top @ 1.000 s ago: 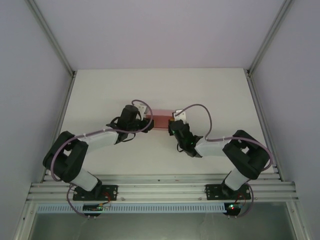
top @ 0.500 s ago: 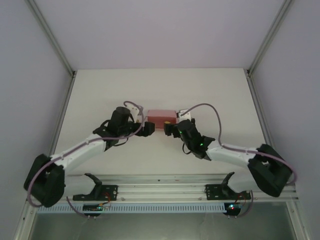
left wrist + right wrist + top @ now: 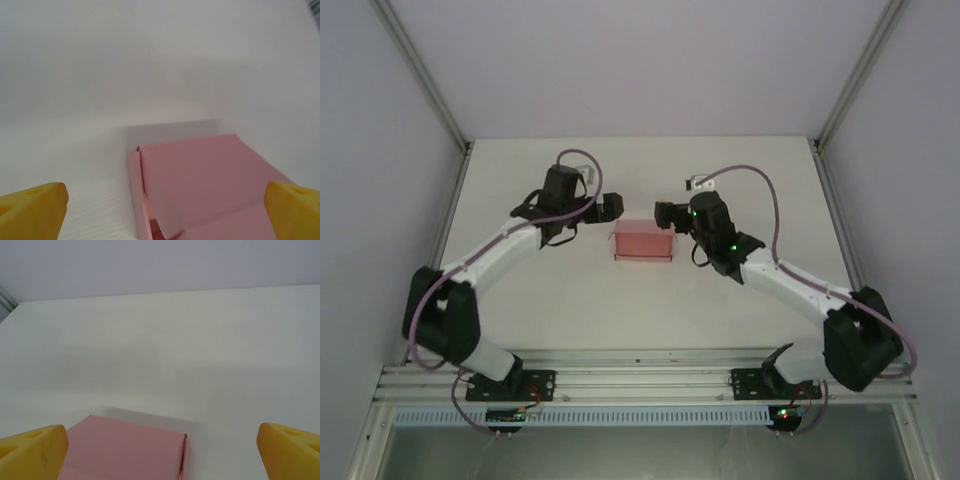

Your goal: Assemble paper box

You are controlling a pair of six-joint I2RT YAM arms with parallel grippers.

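Note:
The paper box (image 3: 643, 243) is a small closed pink card box lying flat on the white table (image 3: 570, 300) at mid-table, free of both grippers. My left gripper (image 3: 610, 205) hovers just beyond its left end, open. My right gripper (image 3: 665, 214) hovers beyond its right end, open too. In the left wrist view the box (image 3: 210, 185) lies below and between the wide-spread yellow fingertips (image 3: 32, 210) of the left gripper (image 3: 162, 212); a side flap at its near left corner gapes slightly. In the right wrist view the box (image 3: 125, 450) sits low, under the empty right gripper (image 3: 161, 452).
White walls with metal corner posts (image 3: 420, 70) close in the table on three sides. An aluminium rail (image 3: 640, 380) carrying both arm bases runs along the near edge. Bare table surface (image 3: 160, 355) stretches beyond the box.
Both grippers have opened and let go of the box, then drawn up and back toward the far side. The box now rests alone on the table.

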